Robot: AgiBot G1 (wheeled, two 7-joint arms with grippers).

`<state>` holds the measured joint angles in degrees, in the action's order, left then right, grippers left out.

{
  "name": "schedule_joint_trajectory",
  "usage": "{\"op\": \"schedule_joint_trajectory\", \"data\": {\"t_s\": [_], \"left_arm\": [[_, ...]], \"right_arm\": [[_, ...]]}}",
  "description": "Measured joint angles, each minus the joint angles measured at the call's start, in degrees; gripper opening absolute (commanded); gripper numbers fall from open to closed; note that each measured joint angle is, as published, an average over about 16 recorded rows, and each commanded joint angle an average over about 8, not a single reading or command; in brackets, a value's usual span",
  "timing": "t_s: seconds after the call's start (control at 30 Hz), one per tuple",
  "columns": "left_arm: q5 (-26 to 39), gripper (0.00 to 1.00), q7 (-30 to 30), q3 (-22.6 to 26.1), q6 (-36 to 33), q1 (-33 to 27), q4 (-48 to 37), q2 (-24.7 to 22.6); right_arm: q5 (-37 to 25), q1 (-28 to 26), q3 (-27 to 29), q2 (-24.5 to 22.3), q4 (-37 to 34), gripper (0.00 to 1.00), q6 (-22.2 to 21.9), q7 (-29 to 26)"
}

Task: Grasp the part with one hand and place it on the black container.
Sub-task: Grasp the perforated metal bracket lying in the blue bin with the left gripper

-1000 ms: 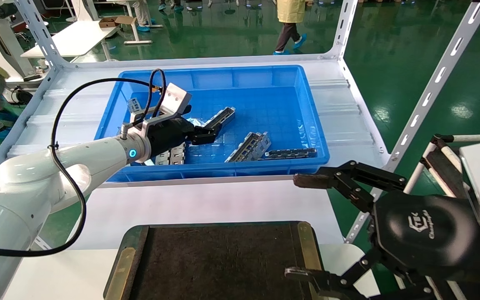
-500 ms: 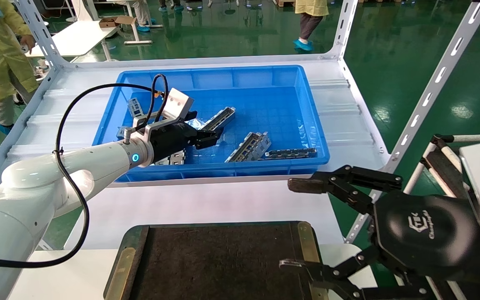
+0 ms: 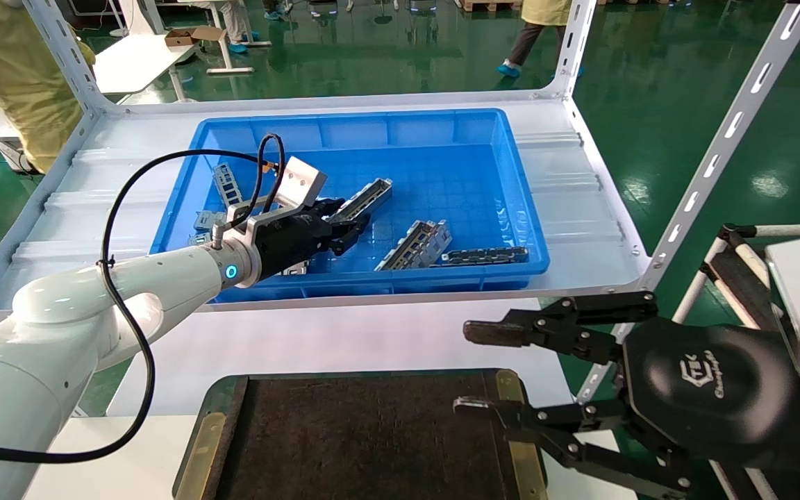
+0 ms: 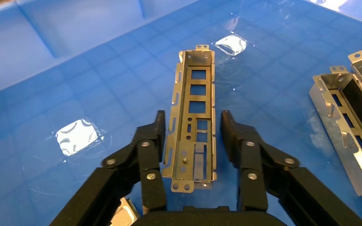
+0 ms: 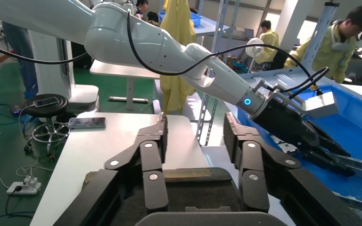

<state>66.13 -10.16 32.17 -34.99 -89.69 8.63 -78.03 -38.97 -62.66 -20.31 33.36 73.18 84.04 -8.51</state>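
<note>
The part point(image 3: 372, 194), a slim grey metal channel bracket with rectangular openings, lies on the floor of the blue bin. In the left wrist view the part point(image 4: 194, 106) lies lengthwise between my left gripper's fingers. My left gripper point(image 3: 353, 227) is half open and low in the bin, one finger on each side of the part's near end point(image 4: 193, 117). A small gap shows on each side. The black container point(image 3: 372, 444) lies at the table's near edge. My right gripper point(image 3: 468, 368) is open and empty above the container's right edge; it also shows in the right wrist view point(image 5: 195, 122).
The blue bin point(image 3: 379, 128) also holds another grey bracket point(image 3: 415, 244), a dark chain-like strip point(image 3: 483, 255) and flat slotted plates point(image 3: 223, 180) at its left. White shelf posts point(image 3: 719, 146) rise at the right. People walk on the green floor behind.
My left gripper has dropped slightly and half closed, with its fingers on each side of the part. My right gripper has barely moved and is still over the container's right edge.
</note>
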Motion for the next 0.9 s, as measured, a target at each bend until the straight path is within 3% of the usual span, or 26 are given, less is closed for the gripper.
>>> {"op": "schedule_joint_trajectory", "data": {"t_s": [0.6,0.9], "left_arm": [[-3.80,0.00,2.56,2.23,0.57,-1.49,0.99,0.43],[-6.97,0.00,2.06,1.42,-7.63,-3.66,1.83,2.61]], "right_arm": [[0.01,0.00,-0.02,-0.01,0.00,0.00,-0.01,0.01],[0.02,-0.01,-0.03,-0.01,0.00,0.00,-0.01,0.01]]}}
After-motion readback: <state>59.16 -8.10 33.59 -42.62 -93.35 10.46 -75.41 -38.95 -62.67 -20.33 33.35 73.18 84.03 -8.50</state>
